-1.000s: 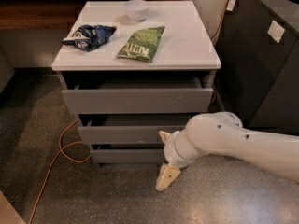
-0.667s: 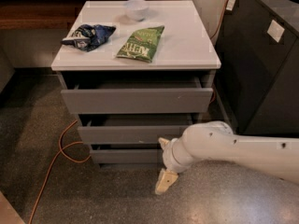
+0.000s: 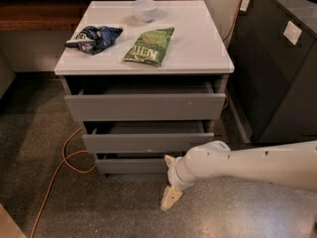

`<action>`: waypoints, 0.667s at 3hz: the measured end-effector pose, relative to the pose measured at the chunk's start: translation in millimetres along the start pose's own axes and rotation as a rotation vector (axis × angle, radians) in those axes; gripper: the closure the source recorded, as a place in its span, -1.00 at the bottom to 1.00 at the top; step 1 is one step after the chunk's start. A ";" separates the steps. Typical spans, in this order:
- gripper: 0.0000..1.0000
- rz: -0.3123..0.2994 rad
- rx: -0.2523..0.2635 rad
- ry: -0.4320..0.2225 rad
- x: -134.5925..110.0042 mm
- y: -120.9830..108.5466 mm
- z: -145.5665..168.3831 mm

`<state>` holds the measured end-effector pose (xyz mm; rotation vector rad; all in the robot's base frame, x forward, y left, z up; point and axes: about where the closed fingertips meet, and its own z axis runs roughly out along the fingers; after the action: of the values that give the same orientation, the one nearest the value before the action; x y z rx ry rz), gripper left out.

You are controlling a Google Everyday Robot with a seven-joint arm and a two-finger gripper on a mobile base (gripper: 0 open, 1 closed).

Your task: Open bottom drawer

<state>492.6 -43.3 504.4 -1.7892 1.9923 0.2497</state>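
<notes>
The bottom drawer (image 3: 130,165) is the lowest, slimmest gray front of the white-topped cabinet (image 3: 198,48). It stands out a little, with a dark gap above it. My gripper (image 3: 170,179) is at the drawer's right end, just in front of it, on the white arm (image 3: 247,163) that comes in from the right. The fingers are spread apart. The upper fingertip (image 3: 169,159) is close to the drawer front's right edge, and the lower finger (image 3: 171,198) hangs over the floor. I cannot tell whether a finger touches the drawer.
The top drawer (image 3: 144,106) and the middle drawer (image 3: 147,142) also stand slightly out. A blue bag (image 3: 94,37), a green bag (image 3: 149,45) and a white bowl (image 3: 145,9) lie on the cabinet top. An orange cable (image 3: 62,158) runs over the floor at the left. A dark cabinet (image 3: 277,68) stands at the right.
My arm has slid a little to the left and lower, bringing the gripper closer to the bottom drawer's right end. The drawers have not moved.
</notes>
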 end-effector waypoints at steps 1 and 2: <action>-1.00 -0.021 -0.005 -0.014 18.8 6.2 50.4; -1.00 -0.022 -0.007 -0.013 18.9 6.6 51.0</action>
<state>495.5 -37.8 450.0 -1.8084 1.9639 0.2605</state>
